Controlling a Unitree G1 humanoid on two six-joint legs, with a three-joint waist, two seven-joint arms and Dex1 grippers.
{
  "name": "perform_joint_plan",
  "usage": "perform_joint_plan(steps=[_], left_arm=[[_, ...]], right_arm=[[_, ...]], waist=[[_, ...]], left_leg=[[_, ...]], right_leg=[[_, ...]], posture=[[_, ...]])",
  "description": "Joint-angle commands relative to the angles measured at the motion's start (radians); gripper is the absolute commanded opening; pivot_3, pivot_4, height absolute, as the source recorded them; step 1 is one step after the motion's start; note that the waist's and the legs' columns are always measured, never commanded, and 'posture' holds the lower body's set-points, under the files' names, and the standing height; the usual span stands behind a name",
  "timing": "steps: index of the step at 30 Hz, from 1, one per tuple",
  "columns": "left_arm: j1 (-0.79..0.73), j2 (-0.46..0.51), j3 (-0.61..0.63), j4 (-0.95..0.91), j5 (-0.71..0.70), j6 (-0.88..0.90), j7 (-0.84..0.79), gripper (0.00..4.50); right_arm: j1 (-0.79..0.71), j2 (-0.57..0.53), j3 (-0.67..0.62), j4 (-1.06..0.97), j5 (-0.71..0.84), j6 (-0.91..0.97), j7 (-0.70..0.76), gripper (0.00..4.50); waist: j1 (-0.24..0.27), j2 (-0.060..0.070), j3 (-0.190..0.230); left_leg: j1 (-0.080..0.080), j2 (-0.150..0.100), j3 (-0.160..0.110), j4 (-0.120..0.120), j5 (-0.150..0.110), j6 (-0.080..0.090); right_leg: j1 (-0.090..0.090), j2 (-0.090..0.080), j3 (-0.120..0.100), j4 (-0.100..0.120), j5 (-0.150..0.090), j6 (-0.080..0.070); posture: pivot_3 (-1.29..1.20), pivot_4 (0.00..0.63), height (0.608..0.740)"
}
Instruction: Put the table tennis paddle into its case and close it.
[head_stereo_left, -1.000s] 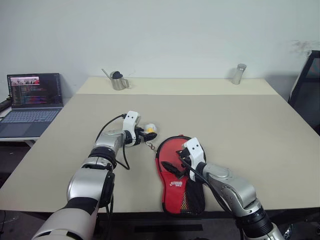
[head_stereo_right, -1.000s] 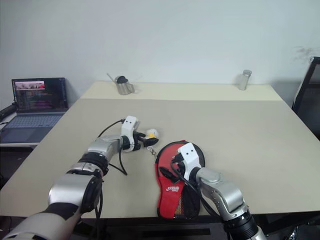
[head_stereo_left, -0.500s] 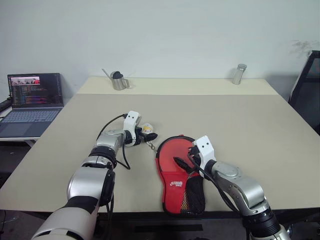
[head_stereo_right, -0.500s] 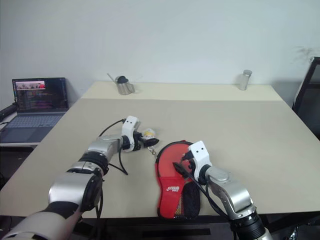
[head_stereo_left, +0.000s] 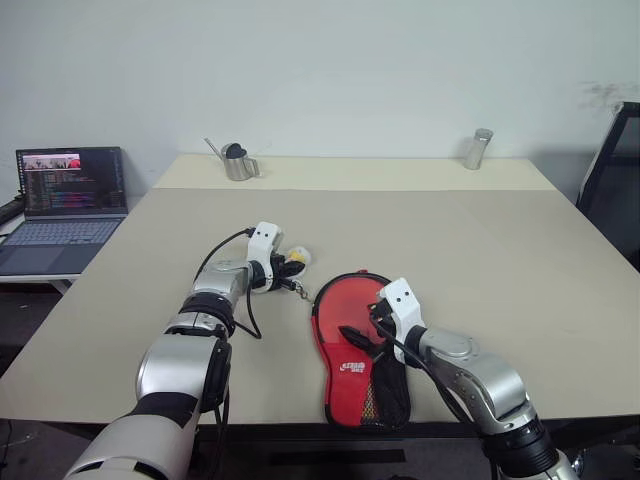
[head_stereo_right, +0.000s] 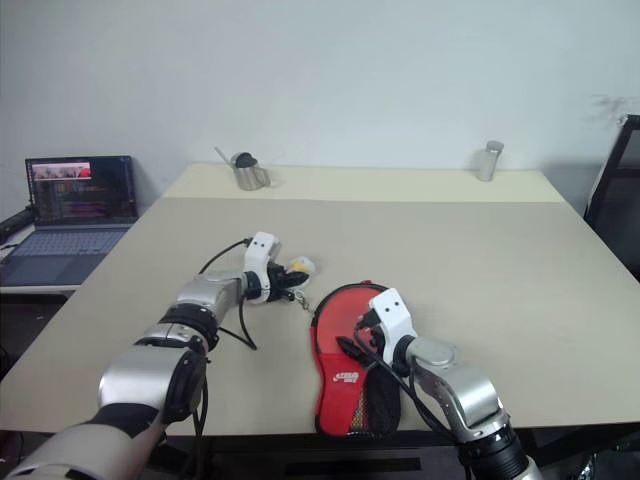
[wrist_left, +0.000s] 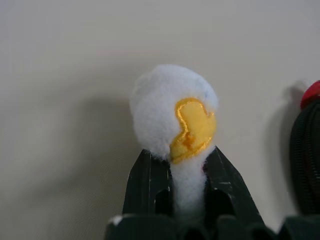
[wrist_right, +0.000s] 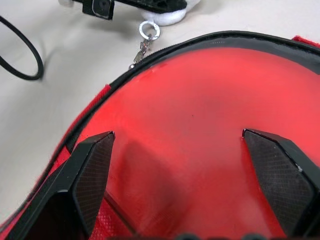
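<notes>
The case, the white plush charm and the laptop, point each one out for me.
case (head_stereo_left: 345, 330), left eye view, red upper panel.
white plush charm (wrist_left: 165, 107), left wrist view, fluffy white body.
laptop (head_stereo_left: 68, 180), left eye view, lit screen.

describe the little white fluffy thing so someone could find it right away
On the big beige table, look beside the round end of the red case. The left gripper pinches a white fluffy charm there; unlike its neighbours, it's soft, with a yellow patch.
</notes>
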Motion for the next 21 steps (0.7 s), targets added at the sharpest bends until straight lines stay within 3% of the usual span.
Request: perform_joint_plan(steps=[1,11,21], left_arm=[[-0.013,0.021,0.002,-0.050,0.000,-0.035,-0.052,0.21],[-0.093,-0.003,-0.074,-0.019,0.101,-0.236,-0.042,0.21],[-0.152,-0.065,-0.110,0.050,0.181,-0.329,0.026,0.21]], right_arm=[[0.011,-0.023,0.028,0.043,-0.032,0.028,0.006,4.50],[0.043,0.017,0.054,0.027,-0.046,0.071,-0.012,4.50],[0.045,0.027,0.040,0.045,-0.061,0.085,-0.022,4.50]], waist=[[0.000,-0.001,-0.001],[0.002,-0.004,-0.003],[0.000,-0.004,-0.003]], left_leg=[[0.000,0.000,0.000,0.000,0.000,0.000],[0.000,0.000,-0.002,0.008,0.000,0.000],[0.003,0.000,-0.002,0.011,0.000,0.000]], right_leg=[[0.000,0.000,0.000,0.000,0.000,0.000],[0.001,0.000,-0.001,0.006,0.000,0.000],[0.002,0.001,-0.001,0.013,0.000,0.001]], posture=[[0.00,0.150,0.740],[0.00,0.150,0.740],[0.00,0.150,0.740]])
